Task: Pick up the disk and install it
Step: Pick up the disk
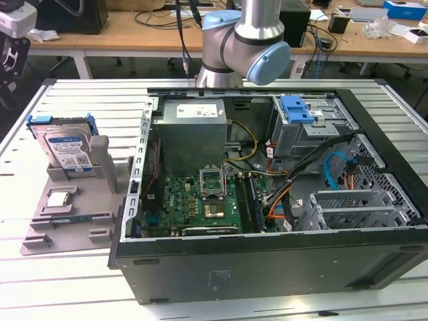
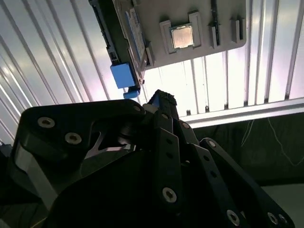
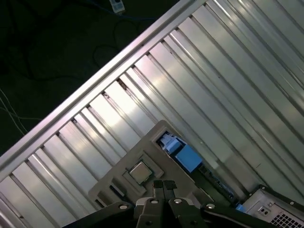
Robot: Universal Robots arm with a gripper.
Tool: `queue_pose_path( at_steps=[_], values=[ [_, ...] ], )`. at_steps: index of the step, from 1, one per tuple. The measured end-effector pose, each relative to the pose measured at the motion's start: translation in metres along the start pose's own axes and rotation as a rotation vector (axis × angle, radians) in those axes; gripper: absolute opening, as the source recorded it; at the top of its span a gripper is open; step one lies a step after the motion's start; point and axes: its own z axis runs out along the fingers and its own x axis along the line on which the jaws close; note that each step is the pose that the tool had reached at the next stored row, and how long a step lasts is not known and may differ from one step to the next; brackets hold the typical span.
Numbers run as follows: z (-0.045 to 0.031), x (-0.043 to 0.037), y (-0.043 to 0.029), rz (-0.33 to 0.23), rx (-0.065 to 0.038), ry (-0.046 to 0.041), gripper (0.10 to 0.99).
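At the exterior view's left, the disk is leaning upright in a grey holder on the slatted table, untouched. Just beside it, a processor chip is lying on the holder's flat base. In the first wrist view the hand is hovering off to the side of the holder, fingertips drawn narrow together, gripping nothing. Toward the exterior view's right, an open computer case is lying on its side.

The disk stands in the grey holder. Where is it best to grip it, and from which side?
Probably by its upper edge, from above, pinching its two flat faces. The disk leans on edge in the holder, its lower part seated; a grey post stands on the exterior view's right of it; the top is free.
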Motion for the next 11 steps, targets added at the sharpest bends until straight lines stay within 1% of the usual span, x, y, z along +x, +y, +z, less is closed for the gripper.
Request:
queue_pose_path(
  at_steps=[9, 11],
  values=[
    [0.0, 0.0, 0.0, -0.138, -0.003, 0.006, 0.106],
    [0.0, 0.0, 0.0, -0.199, -0.004, 0.0087, 0.106]
  ],
)
